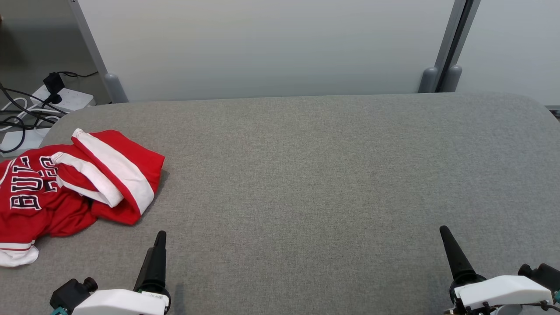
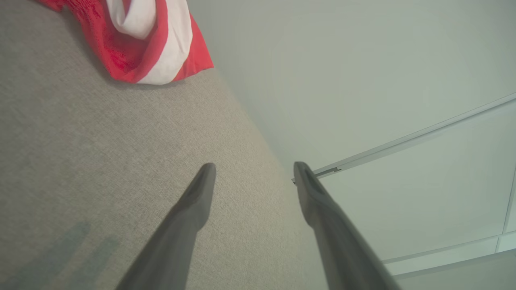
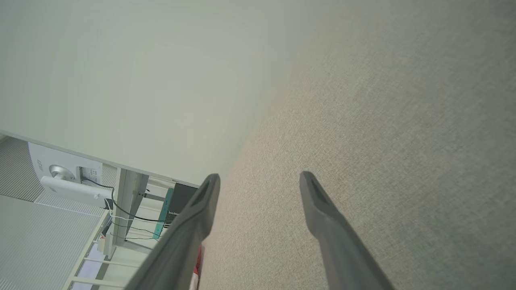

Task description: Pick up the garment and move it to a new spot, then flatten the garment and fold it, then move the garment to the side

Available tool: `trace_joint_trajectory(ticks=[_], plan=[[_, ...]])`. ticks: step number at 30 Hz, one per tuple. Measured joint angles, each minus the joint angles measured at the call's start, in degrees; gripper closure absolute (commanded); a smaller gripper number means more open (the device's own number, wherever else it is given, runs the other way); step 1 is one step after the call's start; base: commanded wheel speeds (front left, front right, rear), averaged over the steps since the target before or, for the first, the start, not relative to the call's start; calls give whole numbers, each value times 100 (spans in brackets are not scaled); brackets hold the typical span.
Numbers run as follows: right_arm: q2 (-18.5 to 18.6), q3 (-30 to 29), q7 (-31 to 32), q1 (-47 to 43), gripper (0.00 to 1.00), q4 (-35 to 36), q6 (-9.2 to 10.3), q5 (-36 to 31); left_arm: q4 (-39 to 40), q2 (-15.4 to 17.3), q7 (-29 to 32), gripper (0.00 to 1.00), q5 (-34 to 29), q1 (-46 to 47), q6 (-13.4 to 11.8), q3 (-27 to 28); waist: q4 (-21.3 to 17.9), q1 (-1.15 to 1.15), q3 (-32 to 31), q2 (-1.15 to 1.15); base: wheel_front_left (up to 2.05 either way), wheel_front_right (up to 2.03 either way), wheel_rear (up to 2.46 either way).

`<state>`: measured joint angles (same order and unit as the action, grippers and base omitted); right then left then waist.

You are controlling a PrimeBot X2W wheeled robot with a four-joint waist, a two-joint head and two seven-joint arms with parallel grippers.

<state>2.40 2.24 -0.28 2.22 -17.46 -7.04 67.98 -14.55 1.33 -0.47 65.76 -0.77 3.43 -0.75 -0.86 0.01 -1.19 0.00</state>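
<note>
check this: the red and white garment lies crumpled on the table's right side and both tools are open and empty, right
Wrong side: the head view shows the garment crumpled at the left side of the table. The left tool and right tool are open and empty.

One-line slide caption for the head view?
Crumpled red jersey at grey table's left side; left end effector and right end effector open, empty.
</note>
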Motion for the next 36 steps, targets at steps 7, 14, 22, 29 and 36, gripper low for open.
trace_joint_trajectory(ticks=[7, 14, 22, 29, 36], plan=[[1, 42, -112, 42, 0, 37, 0, -430, 100, 3, -118, 0, -576, 0, -152, -60, -18, 0, -32, 0, 0, 0, 0], [4, 148, -236, 79, 0, 181, -1, -801, 187, 8, -254, 0, -1082, 2, -254, -138, -35, 0, -53, 0, 0, 0, 0], [21, 253, -356, 85, 0, 227, -1, -1216, 298, 14, -368, 0, -1669, 5, -375, -237, -48, 0, -75, 0, 0, 0, 0], [44, 392, -476, 112, 0, 285, -1, -1608, 308, 20, -469, 0, -2124, 9, -452, -332, -68, 0, -88, 0, 0, 0, 0], [111, 481, -586, 221, 0, 369, -1, -2031, 378, 24, -598, 0, -2595, 15, -563, -409, -77, -1, -87, 0, 0, 0, 0]])
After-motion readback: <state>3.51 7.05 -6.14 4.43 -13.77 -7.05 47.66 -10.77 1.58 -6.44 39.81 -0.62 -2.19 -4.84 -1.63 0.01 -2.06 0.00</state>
